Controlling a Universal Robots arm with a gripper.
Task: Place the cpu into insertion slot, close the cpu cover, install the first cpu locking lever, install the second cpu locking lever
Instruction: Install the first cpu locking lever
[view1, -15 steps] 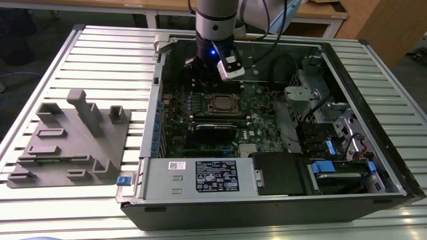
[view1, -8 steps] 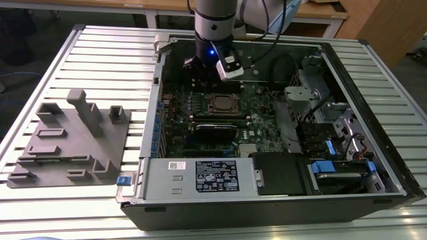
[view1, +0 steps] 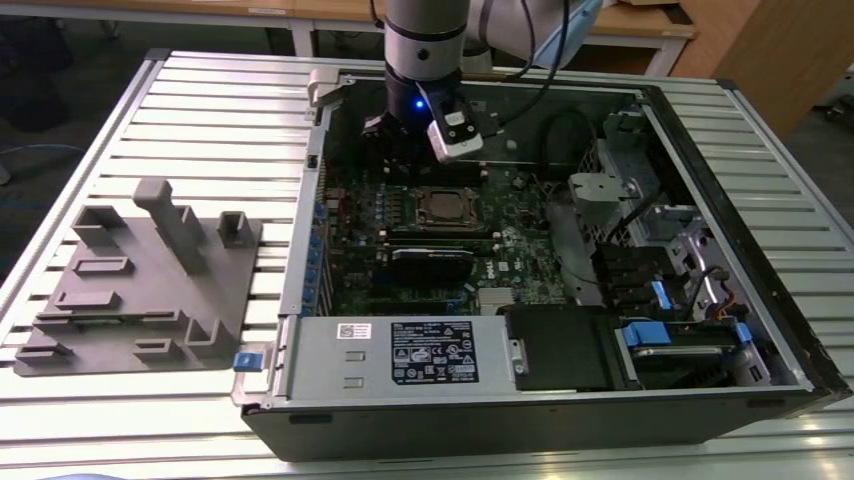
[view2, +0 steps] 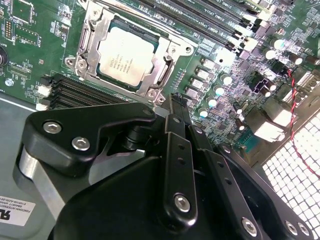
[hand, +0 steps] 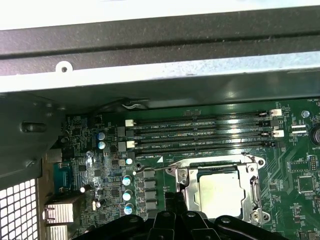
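Note:
The cpu (view2: 125, 55) lies flat in the insertion slot (view1: 447, 208), its silver-grey face up, and it also appears in the first wrist view (hand: 220, 192). The cpu cover (view2: 92, 30) is folded down around it, so the chip shows through the window of this metal frame (hand: 252, 187). A thin wire lever (hand: 150, 170) runs along one side of the socket. My gripper (view2: 175, 98) hangs just above the board beside the socket, with its black fingers pressed together and nothing between them. In the exterior view the gripper (view1: 400, 135) is behind the socket, toward the case's back wall.
The green board (view1: 400, 260) sits inside an open computer case (view1: 747, 300) on a slatted table. Memory slots (hand: 200, 131) run beside the socket, with capacitors (hand: 127, 180) near the fingers. A black card (view1: 430, 257) and drive cage (view1: 667, 330) are nearer the front. A grey fixture (view1: 140, 290) stands at the exterior view's left.

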